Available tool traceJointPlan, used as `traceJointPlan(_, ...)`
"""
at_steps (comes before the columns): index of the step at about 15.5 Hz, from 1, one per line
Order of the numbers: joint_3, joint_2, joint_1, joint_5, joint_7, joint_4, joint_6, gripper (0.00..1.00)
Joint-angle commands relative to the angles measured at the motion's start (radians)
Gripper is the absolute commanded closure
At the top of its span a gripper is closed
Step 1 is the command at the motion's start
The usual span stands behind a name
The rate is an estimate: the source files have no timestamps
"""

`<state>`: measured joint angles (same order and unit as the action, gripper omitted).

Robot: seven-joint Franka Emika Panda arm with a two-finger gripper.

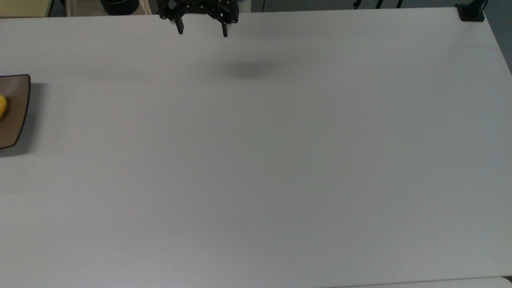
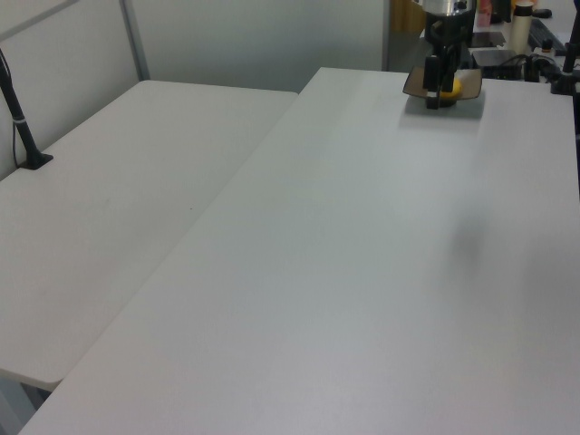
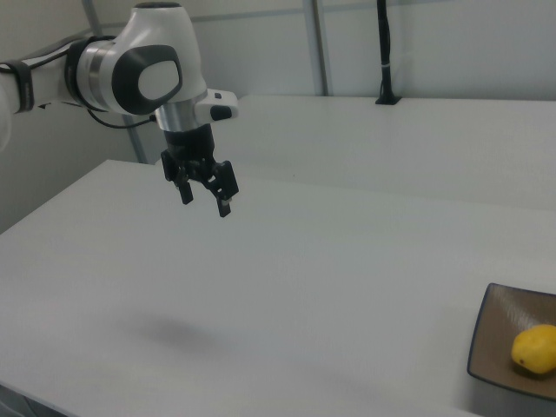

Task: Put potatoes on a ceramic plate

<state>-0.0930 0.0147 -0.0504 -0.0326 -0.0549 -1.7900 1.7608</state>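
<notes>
The potatoes are one small yellow lump (image 3: 534, 348) lying on the brown squarish ceramic plate (image 3: 493, 323), at the right view's lower right. In the top view the plate (image 1: 16, 112) is cut off by the left edge, with a sliver of the potato (image 1: 2, 106) showing on it. My gripper (image 3: 205, 205) hangs open and empty well above the white table, far from the plate. Near the top view's upper edge, the gripper (image 1: 202, 31) has its fingers spread wide. In the left view the gripper (image 2: 440, 93) stands in front of the plate (image 2: 471, 86) and hides most of the potato (image 2: 456, 88).
The white table (image 1: 256, 160) is broad and bare between the gripper and the plate. A second white table (image 2: 118, 181) adjoins it. A black clamped post (image 1: 472, 12) stands at the top view's upper right corner. Clutter (image 2: 521, 27) sits beyond the plate in the left view.
</notes>
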Motion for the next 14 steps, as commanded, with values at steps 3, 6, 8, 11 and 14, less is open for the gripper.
traceJointPlan(3,0.010,-0.004,-0.003,-0.020,0.047,-0.005,0.051,0.00)
traceJointPlan(6,0.010,-0.004,-0.006,-0.018,0.058,-0.005,0.057,0.00)
traceJointPlan(8,0.010,-0.006,-0.005,-0.010,0.046,-0.005,0.057,0.00)
traceJointPlan(11,0.010,-0.009,-0.002,0.014,0.044,-0.005,0.059,0.00)
traceJointPlan(14,0.012,-0.010,0.001,0.028,0.044,-0.005,0.069,0.00)
